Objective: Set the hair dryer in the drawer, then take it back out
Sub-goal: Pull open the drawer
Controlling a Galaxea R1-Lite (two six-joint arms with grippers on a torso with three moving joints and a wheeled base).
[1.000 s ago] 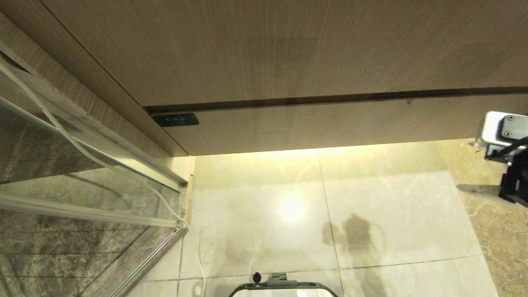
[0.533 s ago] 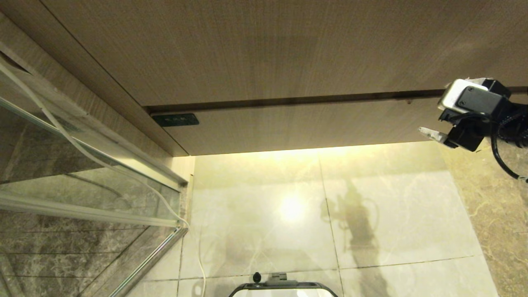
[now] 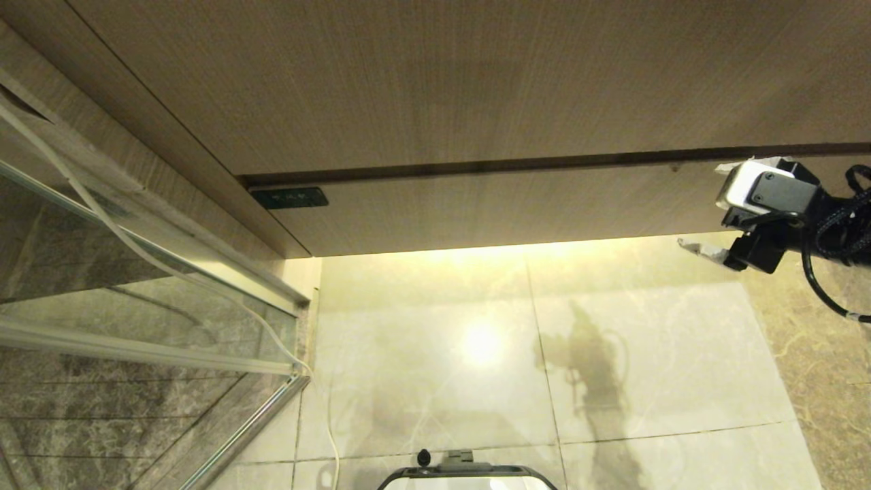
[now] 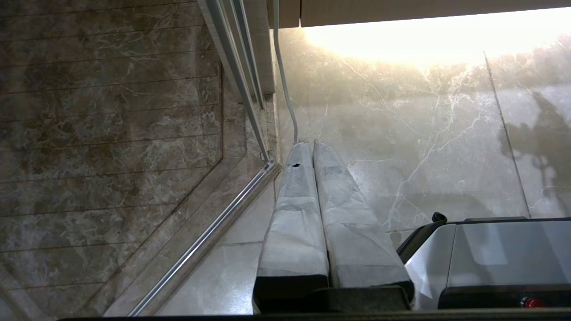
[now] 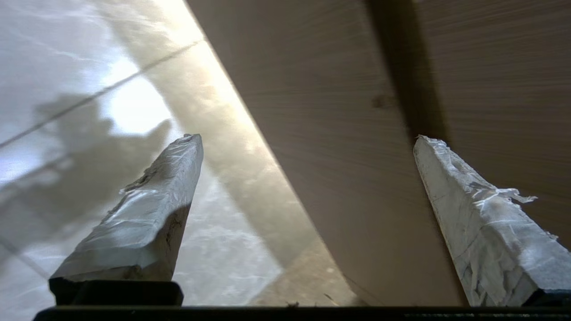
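Observation:
The drawer [image 3: 510, 204] is shut; its flat beige wood-grain front runs as a narrow band under a dark gap. The hair dryer is out of view. My right gripper [image 3: 704, 206] is at the drawer front's right end, open wide. One fingertip is up at the dark gap above the front and the other is below its lower edge, over the floor. The right wrist view shows the same: the drawer front [image 5: 321, 89] lies between the spread fingers of the right gripper [image 5: 307, 139], nothing held. My left gripper [image 4: 308, 145] hangs parked over the floor, shut and empty.
A taller wood panel [image 3: 442, 82] sits above the drawer. A small black plate [image 3: 289, 198] marks the front's left end. A glass shower door [image 3: 136, 272] and a white cord [image 3: 326, 422] stand at the left. Glossy floor tiles [image 3: 476, 354] lie below; my base [image 3: 466, 476] is at the bottom.
My right gripper came in from the right edge, sank to the drawer front and swung its fingers toward it, opening wider. The left arm and the drawer have not moved.

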